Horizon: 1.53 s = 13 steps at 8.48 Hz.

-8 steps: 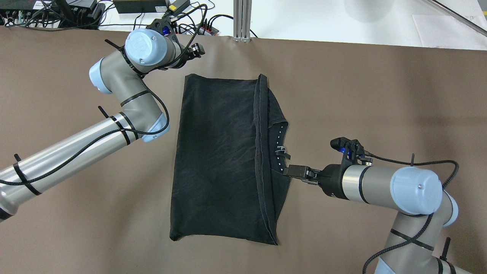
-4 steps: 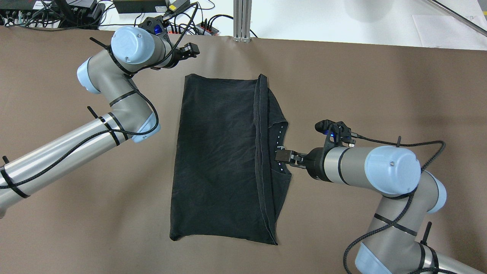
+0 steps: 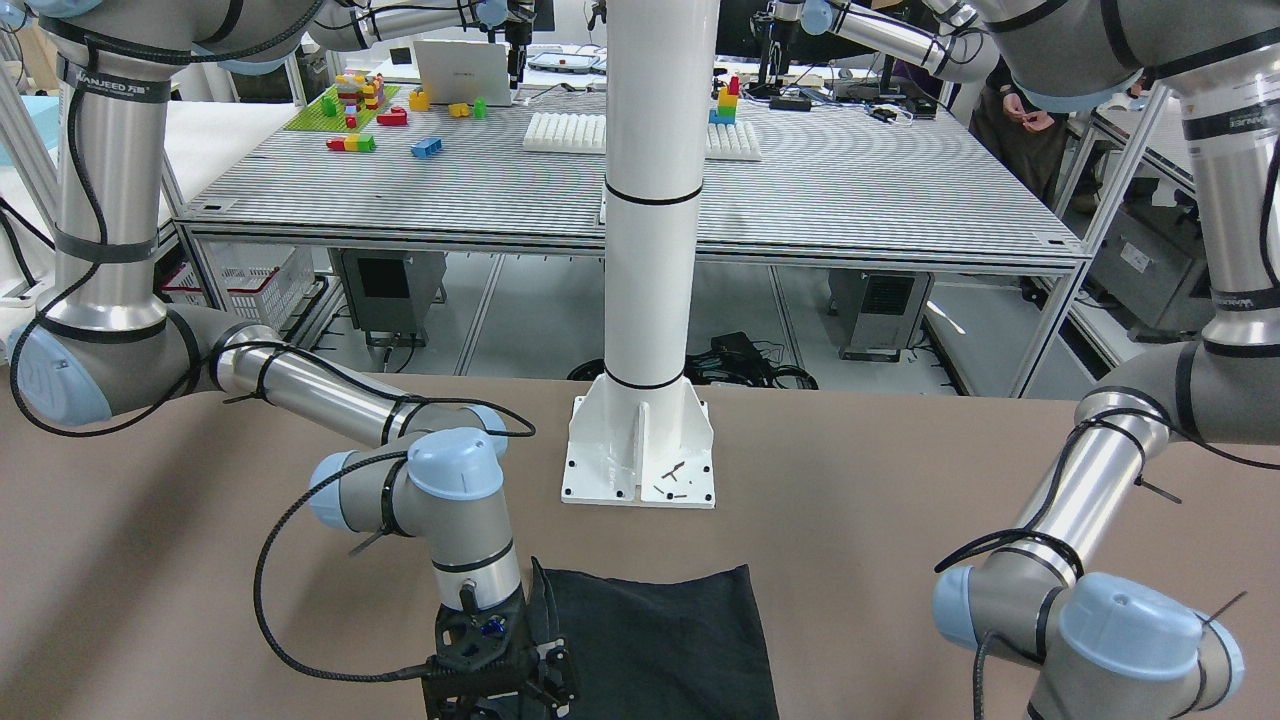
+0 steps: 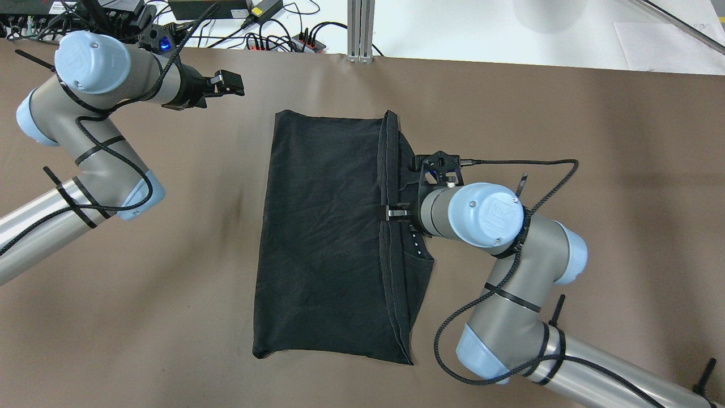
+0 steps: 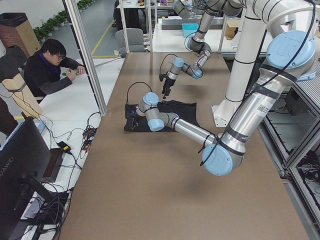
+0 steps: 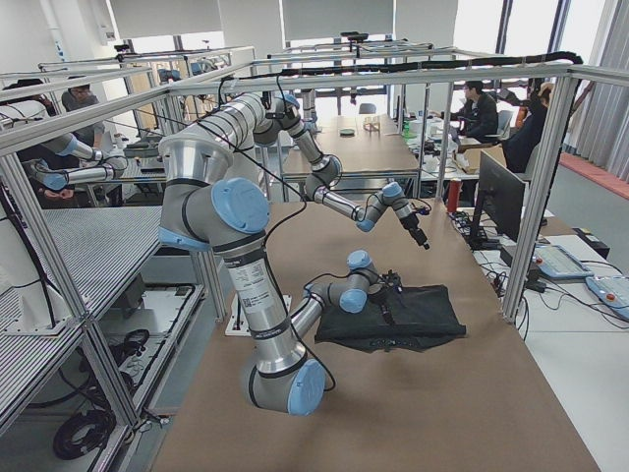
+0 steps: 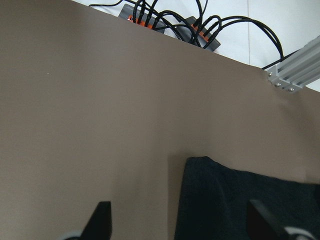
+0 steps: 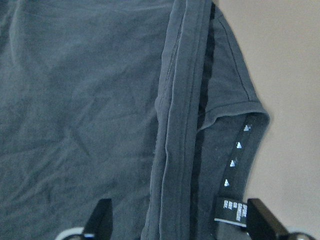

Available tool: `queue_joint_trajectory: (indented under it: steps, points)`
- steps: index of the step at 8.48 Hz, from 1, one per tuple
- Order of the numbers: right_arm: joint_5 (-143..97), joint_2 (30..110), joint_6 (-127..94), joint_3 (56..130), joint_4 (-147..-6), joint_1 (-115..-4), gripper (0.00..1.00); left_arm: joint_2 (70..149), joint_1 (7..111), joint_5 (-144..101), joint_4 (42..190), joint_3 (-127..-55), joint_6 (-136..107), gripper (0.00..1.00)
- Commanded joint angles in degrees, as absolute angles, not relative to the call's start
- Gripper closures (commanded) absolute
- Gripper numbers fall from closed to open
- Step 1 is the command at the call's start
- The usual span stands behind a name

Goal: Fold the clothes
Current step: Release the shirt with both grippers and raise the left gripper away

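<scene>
I see the black cloth (image 4: 323,238) lying flat on the brown table covering (image 4: 566,113). It is matte, softly creased and roughly rectangular, with a stitched hem doubled over on its right. My right gripper (image 4: 396,212) points down over that hem, fingers spread; it hovers well above the fabric. My left gripper (image 4: 229,85) hovers off the cloth's far-left corner, also spread.

We see a broad brown table covering (image 4: 566,113) with a white round metal pole (image 3: 650,200) bolted upright on it. Behind it stands a grey slatted metal workbench (image 3: 880,190). Silver aluminium frame posts (image 5: 90,55) rise from the pale floor (image 5: 60,125).
</scene>
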<state>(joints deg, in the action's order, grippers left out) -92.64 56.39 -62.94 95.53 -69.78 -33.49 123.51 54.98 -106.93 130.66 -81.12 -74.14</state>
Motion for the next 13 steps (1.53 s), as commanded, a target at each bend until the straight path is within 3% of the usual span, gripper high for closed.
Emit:
queue_joint_trajectory:
  steps: [1, 3, 13]
  points:
    - [-89.49, 50.12, -59.43, 85.55, -69.96, -33.49, 0.06, 122.70, 55.11, -107.23, 130.61, -81.91, -73.83, 0.05]
    - [-87.98, 49.22, -58.10, 82.45, -69.96, -33.40, 0.06, 122.87, 55.20, -107.23, 130.61, -82.00, -74.00, 0.05]
    - [-84.11, 50.01, -57.22, 81.57, -73.21, -30.06, 0.06, 123.13, 54.85, -106.70, 130.43, -81.30, -74.00, 0.05]
